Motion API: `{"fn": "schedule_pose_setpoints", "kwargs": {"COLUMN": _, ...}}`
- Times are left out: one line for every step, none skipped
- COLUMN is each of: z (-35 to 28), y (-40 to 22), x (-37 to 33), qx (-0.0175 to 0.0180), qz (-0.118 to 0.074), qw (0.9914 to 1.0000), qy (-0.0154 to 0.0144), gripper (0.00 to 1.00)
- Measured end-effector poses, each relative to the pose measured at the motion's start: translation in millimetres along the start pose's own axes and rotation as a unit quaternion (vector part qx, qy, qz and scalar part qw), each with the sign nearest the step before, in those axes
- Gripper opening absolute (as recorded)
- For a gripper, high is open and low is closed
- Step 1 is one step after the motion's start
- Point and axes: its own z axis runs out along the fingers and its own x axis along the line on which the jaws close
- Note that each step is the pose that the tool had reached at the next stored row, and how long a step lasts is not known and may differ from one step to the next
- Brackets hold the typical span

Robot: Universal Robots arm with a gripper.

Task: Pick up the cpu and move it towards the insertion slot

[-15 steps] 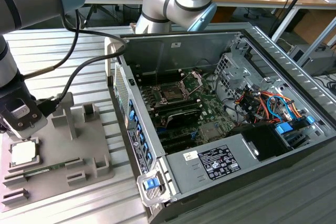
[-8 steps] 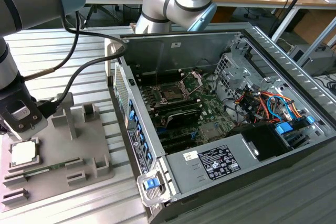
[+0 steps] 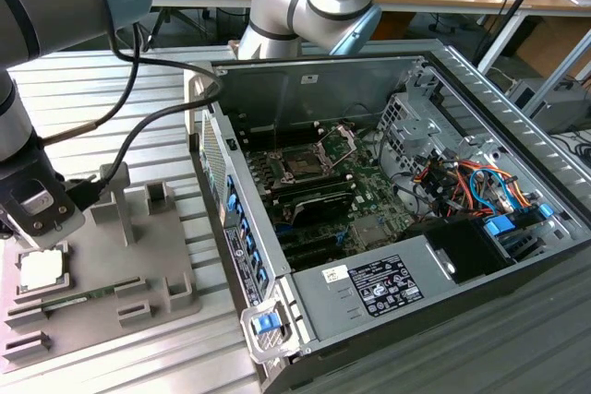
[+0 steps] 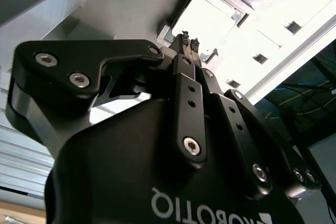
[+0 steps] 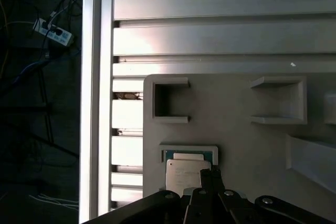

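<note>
- Exterior view: a grey robot arm [image 3: 55, 6] reaches in from the exterior view's left, over a slatted metal worktop [image 3: 111, 80]. Its black gripper [image 3: 39, 226] hangs pointing down over a grey tray [image 3: 138, 265].
- Exterior view: the cpu [image 3: 42, 269], a small pale square chip, lies flat in the tray just below the gripper. It is not lifted. A shallow recess appears to hold it, probably to keep it square for picking.
- Exterior view: an open computer case [image 3: 305, 89] lies beside the tray, towards the exterior view's right. The insertion slot [image 3: 303, 163] faces upward inside it, well apart from the chip. Its metal retention bracket [image 3: 346, 136] appears swung up, likely to leave the socket free.
- Second wrist view: the camera looks along the black gripper body towards the tips. The fingers [image 4: 185, 39] look drawn together, with nothing between them. Past them the cpu [image 4: 210, 22] shows as a bright square in its recess.
- First wrist view: the camera looks straight down at the tray [image 5: 236, 145] and the slatted worktop [image 5: 210, 24]. The cpu [image 5: 181, 177] sits inside a raised border. The fingers [image 5: 210, 174] overlap its edge, and whether they touch it cannot be told.
- Judgement: the pick-up is not yet made, and the chip rests in the tray.
</note>
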Motion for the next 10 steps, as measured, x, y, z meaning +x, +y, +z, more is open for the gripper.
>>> {"fn": "schedule_pose_setpoints", "kwargs": {"z": 0.3, "y": -0.2, "x": 0.0, "qx": 0.0, "qz": 0.0, "qw": 1.0, "qy": 0.0, "gripper": 0.11}}
{"fn": "schedule_pose_setpoints", "kwargs": {"z": 0.5, "y": -0.4, "x": 0.0, "qx": 0.0, "qz": 0.0, "qw": 1.0, "qy": 0.0, "gripper": 0.11}}
{"fn": "schedule_pose_setpoints", "kwargs": {"z": 0.8, "y": -0.5, "x": 0.0, "qx": 0.0, "qz": 0.0, "qw": 1.0, "qy": 0.0, "gripper": 0.11}}
{"fn": "schedule_pose_setpoints", "kwargs": {"z": 1.2, "y": -0.8, "x": 0.0, "qx": 0.0, "qz": 0.0, "qw": 1.0, "qy": 0.0, "gripper": 0.11}}
{"fn": "schedule_pose_setpoints", "kwargs": {"z": 1.5, "y": -1.1, "x": 0.1, "qx": 0.0, "qz": 0.0, "qw": 1.0, "qy": 0.0, "gripper": 0.11}}
{"fn": "schedule_pose_setpoints", "kwargs": {"z": 1.8, "y": -1.2, "x": 0.1, "qx": 0.0, "qz": 0.0, "qw": 1.0, "qy": 0.0, "gripper": 0.11}}
{"fn": "schedule_pose_setpoints", "kwargs": {"z": 2.3, "y": -1.6, "x": 0.2, "qx": 0.0, "qz": 0.0, "qw": 1.0, "qy": 0.0, "gripper": 0.11}}
{"fn": "schedule_pose_setpoints", "kwargs": {"z": 2.6, "y": -1.8, "x": 0.2, "qx": 0.0, "qz": 0.0, "qw": 1.0, "qy": 0.0, "gripper": 0.11}}
{"fn": "schedule_pose_setpoints", "kwargs": {"z": 2.8, "y": -2.0, "x": 0.2, "qx": 0.0, "qz": 0.0, "qw": 1.0, "qy": 0.0, "gripper": 0.11}}
{"fn": "schedule_pose_setpoints", "kwargs": {"z": 3.1, "y": -2.2, "x": 0.2, "qx": 0.0, "qz": 0.0, "qw": 1.0, "qy": 0.0, "gripper": 0.11}}
